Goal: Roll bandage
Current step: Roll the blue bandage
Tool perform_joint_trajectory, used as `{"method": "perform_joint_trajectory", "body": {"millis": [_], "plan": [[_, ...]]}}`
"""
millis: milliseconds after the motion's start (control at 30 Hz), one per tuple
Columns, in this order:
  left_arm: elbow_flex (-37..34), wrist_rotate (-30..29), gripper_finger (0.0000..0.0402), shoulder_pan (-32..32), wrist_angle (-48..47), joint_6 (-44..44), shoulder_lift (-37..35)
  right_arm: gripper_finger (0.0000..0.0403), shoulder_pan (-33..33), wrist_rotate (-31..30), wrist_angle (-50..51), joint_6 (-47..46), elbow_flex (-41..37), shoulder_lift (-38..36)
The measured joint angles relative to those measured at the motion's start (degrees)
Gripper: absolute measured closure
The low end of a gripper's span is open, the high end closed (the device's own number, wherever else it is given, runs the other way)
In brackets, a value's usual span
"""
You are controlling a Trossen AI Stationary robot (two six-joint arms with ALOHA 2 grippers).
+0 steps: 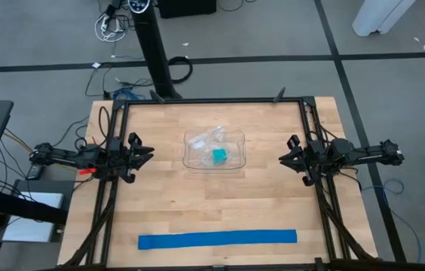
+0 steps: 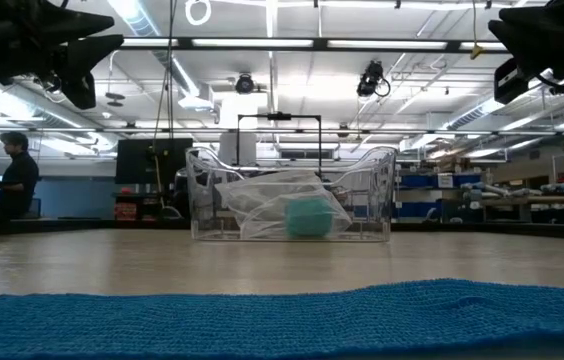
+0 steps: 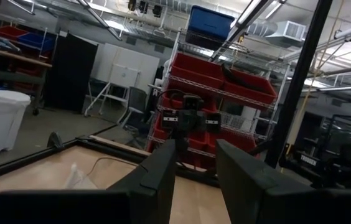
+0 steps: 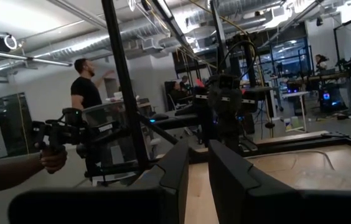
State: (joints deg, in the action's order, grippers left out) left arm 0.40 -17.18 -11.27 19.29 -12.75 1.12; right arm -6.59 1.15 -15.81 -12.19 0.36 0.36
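Note:
The bandage lies flat on the wood as a long bright blue strip along the table's near edge. In the low view the bandage fills the foreground. My left gripper hovers at the table's left side, well above the wood, open with nothing between its fingers. My right gripper hovers at the right side, its fingers a narrow gap apart and empty. Both point toward the table's middle, far from the bandage.
A clear plastic tray stands at the table's middle between the two grippers, holding a teal-green block and crumpled clear film. A black frame runs along the table's edges. People show in the room beyond the table.

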Motion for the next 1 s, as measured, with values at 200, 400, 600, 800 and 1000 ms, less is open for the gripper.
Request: {"method": "perform_joint_trajectory", "body": {"millis": [200, 400, 600, 800, 1000], "plan": [[0.00, -0.14, 0.0280, 0.00, -0.25, 0.00, 0.01, 0.0341, 0.00, 0.00, 0.00, 0.42, 0.01, 0.00], [0.00, -0.93, 0.0280, 0.02, -1.92, -1.14, 0.16, 0.0341, 0.00, -0.02, 0.41, 0.45, 0.09, 0.80], [1.57, -1.17, 0.0280, 0.02, -3.71, -1.05, 2.39, 0.0341, -0.02, -0.02, 0.42, 0.72, 2.97, 5.30], [5.97, -1.15, 0.0280, 0.00, -4.81, 2.32, 10.14, 0.0341, -0.02, -0.28, 0.49, 1.94, 7.52, 13.80], [12.82, -1.12, 0.0280, -0.11, -4.55, 8.01, 21.47, 0.0341, -0.17, -0.96, 0.59, 3.50, 14.54, 24.90]]}}
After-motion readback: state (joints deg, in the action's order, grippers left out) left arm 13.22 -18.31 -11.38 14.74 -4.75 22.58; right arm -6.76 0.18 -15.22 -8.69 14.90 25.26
